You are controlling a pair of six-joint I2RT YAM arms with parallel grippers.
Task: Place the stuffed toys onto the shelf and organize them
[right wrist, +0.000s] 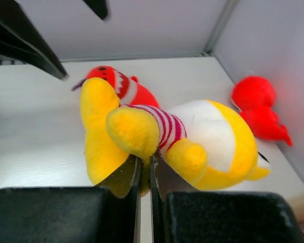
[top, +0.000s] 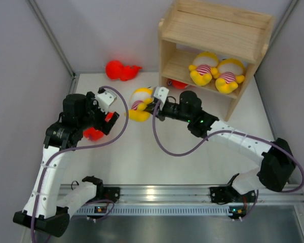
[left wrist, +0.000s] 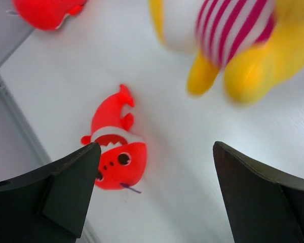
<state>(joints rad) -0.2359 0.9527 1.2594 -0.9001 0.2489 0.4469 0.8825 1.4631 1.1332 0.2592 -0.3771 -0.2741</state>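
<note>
On white table (top: 192, 162) between grey walls (top: 20, 50), shelf (top: 213, 25)

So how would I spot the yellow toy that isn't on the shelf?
Find the wooden shelf at the back right. In the air just left of it hangs the yellow striped toy, the right arm's fingers pinched on it. Its two twins sit on the shelf; the other loose toys are red sharks.

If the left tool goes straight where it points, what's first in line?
Probably the red shark toy, lying on the table just inside one finger of the open left tool. Dead centre may be bare table; depth is unclear.
</note>
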